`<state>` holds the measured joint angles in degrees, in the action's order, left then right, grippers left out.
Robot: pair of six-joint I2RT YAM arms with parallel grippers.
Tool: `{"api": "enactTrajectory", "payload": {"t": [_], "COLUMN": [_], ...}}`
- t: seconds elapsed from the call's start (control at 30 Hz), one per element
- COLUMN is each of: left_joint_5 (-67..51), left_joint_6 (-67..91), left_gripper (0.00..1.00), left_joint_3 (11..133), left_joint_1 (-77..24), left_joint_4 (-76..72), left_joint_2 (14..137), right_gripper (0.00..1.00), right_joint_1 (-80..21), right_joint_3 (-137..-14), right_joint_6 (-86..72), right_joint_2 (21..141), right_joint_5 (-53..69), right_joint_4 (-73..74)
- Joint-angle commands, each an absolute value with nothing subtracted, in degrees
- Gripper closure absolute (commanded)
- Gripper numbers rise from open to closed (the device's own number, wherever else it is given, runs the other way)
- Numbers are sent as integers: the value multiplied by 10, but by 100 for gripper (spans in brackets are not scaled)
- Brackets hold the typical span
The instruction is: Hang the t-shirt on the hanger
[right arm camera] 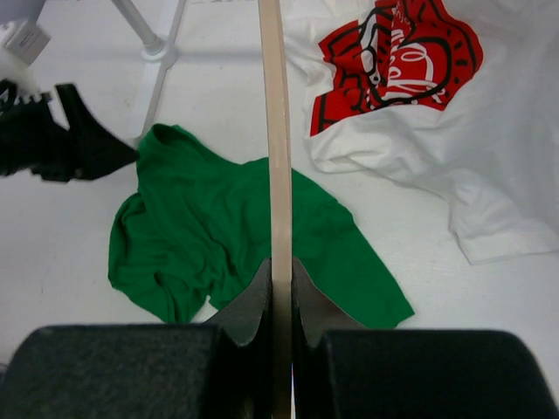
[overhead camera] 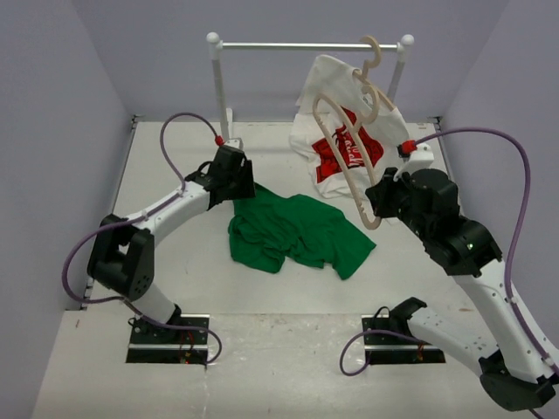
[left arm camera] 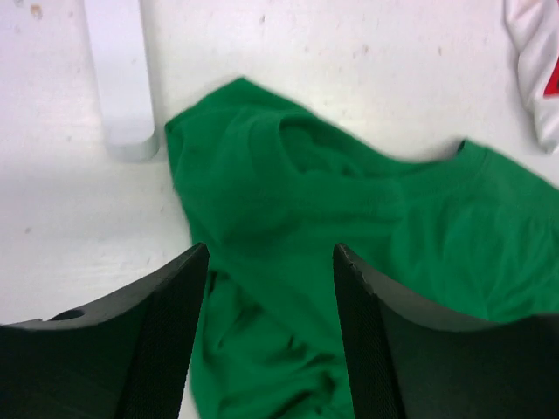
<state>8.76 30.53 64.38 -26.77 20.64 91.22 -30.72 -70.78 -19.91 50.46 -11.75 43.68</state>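
The green t-shirt lies crumpled on the table between the arms. My left gripper hovers at its upper left corner, open and empty. In the left wrist view the shirt lies between and beyond the spread fingers of the left gripper. My right gripper is shut on the lower end of the bare wooden hanger and holds it raised to the right of the shirt. In the right wrist view the hanger's arm runs straight up from the right gripper, with the shirt below it.
A white rack with a metal rail stands at the back. A second hanger hangs on it with the white t-shirt with a red graphic, which drapes onto the table. The rack's left foot lies just behind the upper left corner of the green shirt.
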Motion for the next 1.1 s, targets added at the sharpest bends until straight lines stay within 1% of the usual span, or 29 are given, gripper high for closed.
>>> {"api": "enactTrajectory", "payload": {"t": [0.0, 0.1, 0.17, 0.27, 0.33, 0.4, 0.43, 0.57, 0.67, 0.73, 0.77, 0.83, 0.9, 1.0, 1.03, 1.07], "left_joint_5": [153, 179, 188, 204, 209, 211, 212, 212, 219, 222, 222, 220, 219, 216, 215, 210], "left_joint_6": [316, 317, 316, 316, 316, 316, 316, 318, 317, 313, 312, 314, 314, 313, 313, 313], "left_gripper": [47, 47, 50, 51, 56, 64, 66, 66, 71, 71, 68, 59, 57, 59, 62, 69], "left_joint_3": [731, 782, 810, 829, 836, 841, 841, 830, 822, 822, 823, 821, 816, 815, 814, 813], "left_joint_1": [-277, -280, -286, -293, -294, -294, -294, -294, -294, -294, -294, -294, -294, -294, -294, -294], "left_joint_4": [214, 236, 248, 258, 264, 269, 273, 278, 278, 279, 282, 286, 284, 283, 282, 280], "left_joint_2": [990, 1027, 1055, 1081, 1095, 1109, 1113, 1107, 1098, 1097, 1098, 1095, 1088, 1088, 1088, 1088], "right_gripper": [100, 100, 100, 100, 100, 100, 100, 100, 100, 100, 100, 100, 100, 100, 100, 100], "right_joint_1": [-307, -308, -307, -307, -308, -308, -308, -307, -308, -308, -308, -308, -308, -308, -307, -307], "right_joint_3": [-675, -663, -652, -643, -641, -639, -639, -639, -640, -638, -637, -635, -634, -633, -633, -634], "right_joint_6": [-200, -197, -194, -193, -192, -192, -192, -192, -193, -194, -195, -196, -197, -197, -197, -197], "right_joint_2": [460, 453, 449, 448, 449, 448, 447, 445, 444, 444, 444, 443, 443, 442, 442, 442], "right_joint_5": [-74, -72, -70, -66, -59, -56, -55, -55, -53, -49, -47, -45, -44, -43, -41, -41], "right_joint_4": [448, 449, 445, 439, 435, 433, 432, 433, 432, 432, 430, 429, 428, 427, 428, 428]}}
